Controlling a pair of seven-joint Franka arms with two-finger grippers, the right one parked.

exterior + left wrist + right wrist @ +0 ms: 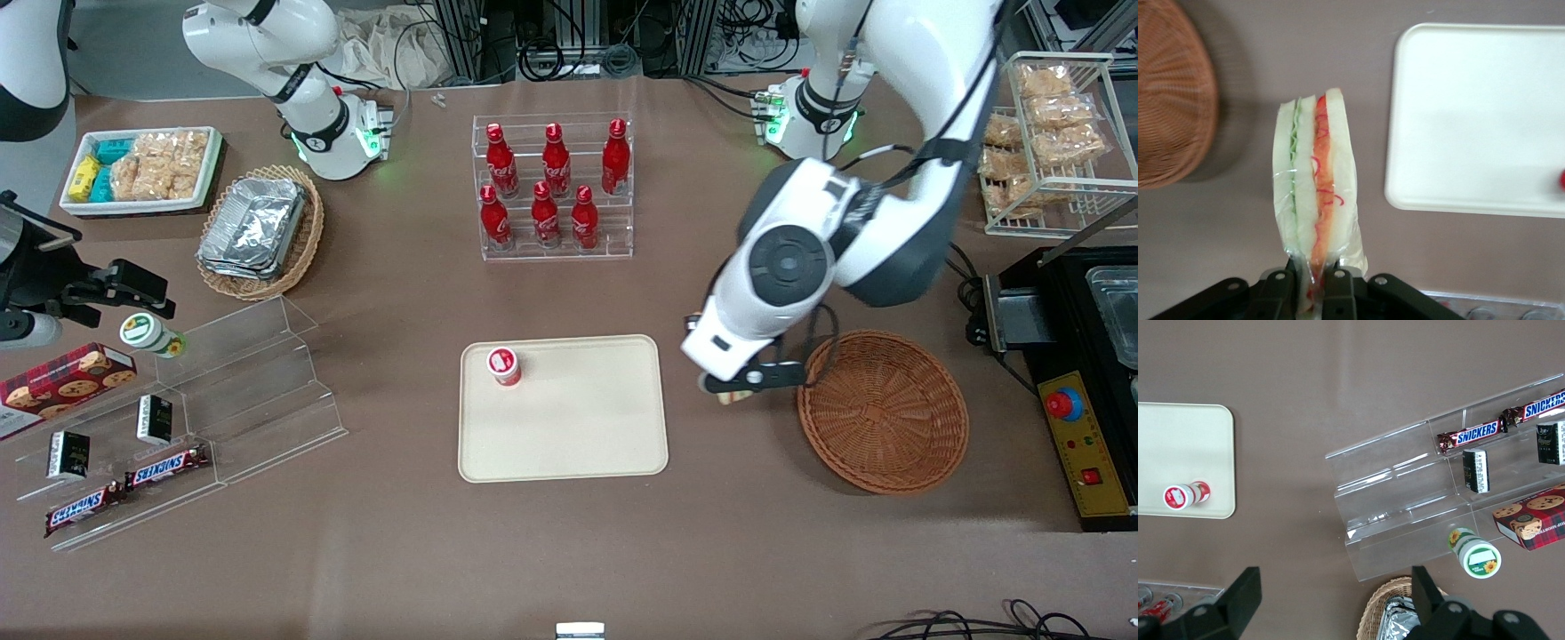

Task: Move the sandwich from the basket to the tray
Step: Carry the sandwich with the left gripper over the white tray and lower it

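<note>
Front view: pincer (745, 384) hangs over bare tabletop (569, 551) between basket (883, 411) and tray (562, 409), with only a pale sliver of sandwich (731, 397) peeking under it, so judged mid-carry; tray has a small red-lidded cup (503, 365) at one corner, the rest bare, leaving plenty of drop room nearer the pincer. Left wrist view: pincer (1313, 283) clenched on the sandwich (1314, 187) at its narrow end, wedge sticking out edge-on with filling showing, off the tabletop, basket rim (1175, 100) well clear, tray's rounded edge (1395, 167) just beside. Right wrist view: tray corner (1185, 433) and cup (1186, 495) visible, no sandwich there yet.
</note>
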